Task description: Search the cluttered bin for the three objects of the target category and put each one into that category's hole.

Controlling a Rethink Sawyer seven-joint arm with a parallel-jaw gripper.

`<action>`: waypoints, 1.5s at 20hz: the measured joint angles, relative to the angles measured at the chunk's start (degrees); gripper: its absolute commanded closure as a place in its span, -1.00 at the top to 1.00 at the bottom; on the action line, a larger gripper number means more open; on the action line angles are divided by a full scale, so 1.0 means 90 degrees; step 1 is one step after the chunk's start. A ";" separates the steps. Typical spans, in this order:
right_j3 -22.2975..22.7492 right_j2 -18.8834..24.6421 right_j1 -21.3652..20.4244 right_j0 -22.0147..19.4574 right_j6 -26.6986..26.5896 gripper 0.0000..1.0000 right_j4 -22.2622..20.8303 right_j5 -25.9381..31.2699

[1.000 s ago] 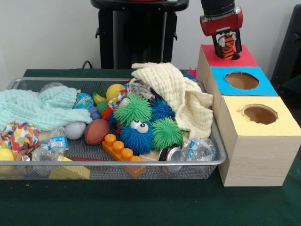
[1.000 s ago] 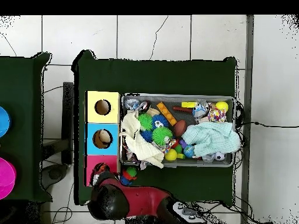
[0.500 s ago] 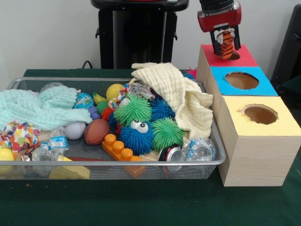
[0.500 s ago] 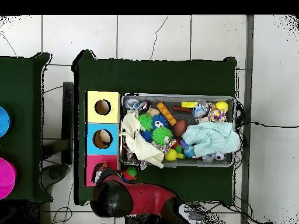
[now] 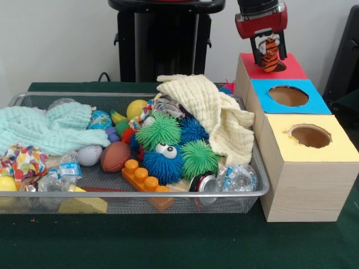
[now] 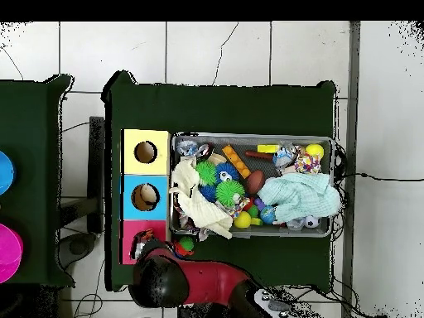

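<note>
A: Over the red box (image 5: 272,68), far right: gripper (image 5: 269,51) status?
B: Jaws clamped on the tiger toy (image 5: 271,54), hanging above the red top.
A: Bin?
B: Wire bin (image 5: 255,188) to the left, full of clutter.

Red box's hole (image 5: 273,66) hidden behind striped toy (image 5: 271,55), arm (image 5: 259,7) cropped (top edge), perhaps a tiger
</note>
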 measured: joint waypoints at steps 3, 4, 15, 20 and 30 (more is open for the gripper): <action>-0.0001 0.0001 0.0043 0.0009 0.0000 1.00 0.0000 -0.0001; 0.0000 0.0001 0.0070 0.0014 0.0000 1.00 0.0000 -0.0001; -0.0001 0.0004 0.0156 0.0150 0.0000 1.00 0.0041 -0.0043; 0.0000 0.0004 0.0065 0.0275 0.0000 1.00 0.0228 -0.0043; 0.0001 -0.0176 -0.0072 0.0522 0.0001 1.00 0.0434 -0.0043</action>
